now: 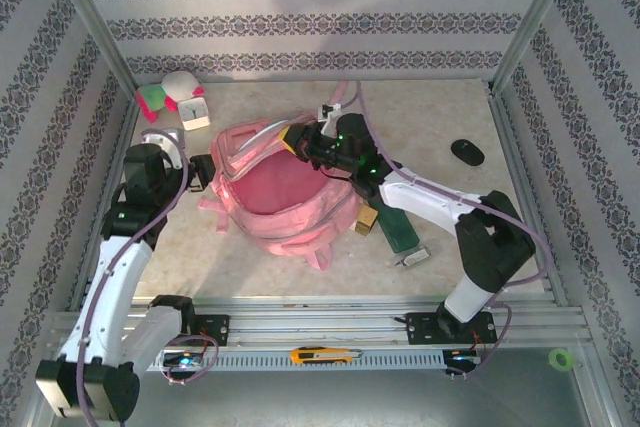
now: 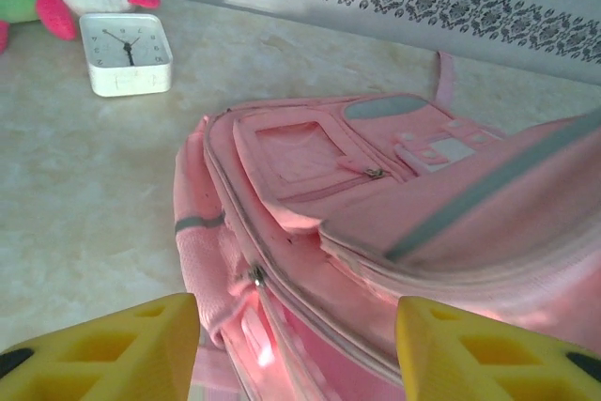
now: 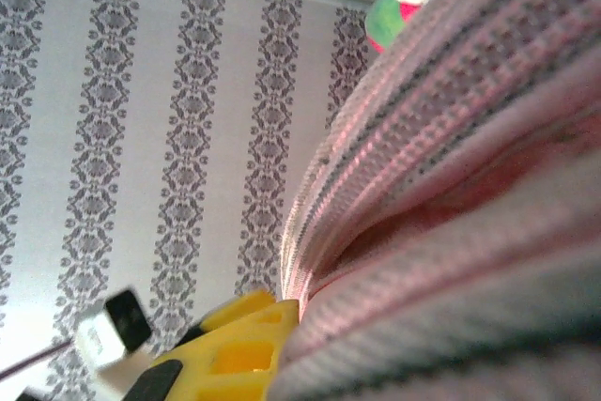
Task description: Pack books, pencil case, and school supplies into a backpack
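1. Two arms work over a table. Patterned walls close it at 9, 12 and 3 o'clock, and a metal rail runs along 6 o'clock.
2. The pink backpack lies at the table's centre, its mouth gaping upward.
3. Your left gripper sits at the backpack's 9 o'clock edge. Its yellow fingers are spread, and the bag's zip edge lies in the gap between them.
4. Your right gripper is at the backpack's 12 o'clock rim, pressed together on the pink fabric.
5. The dark green pencil case lies at the backpack's 4 o'clock, beside the right forearm. A gold-tan box sits between case and bag, and a silver-grey gadget lies off the case's near end.
6. You have open tabletop from 6 to 8 o'clock, between backpack and rail, and again at 1 o'clock.
7. A black oval object lies at 2 o'clock. A white clock and a plush toy crowd the 11 o'clock corner.
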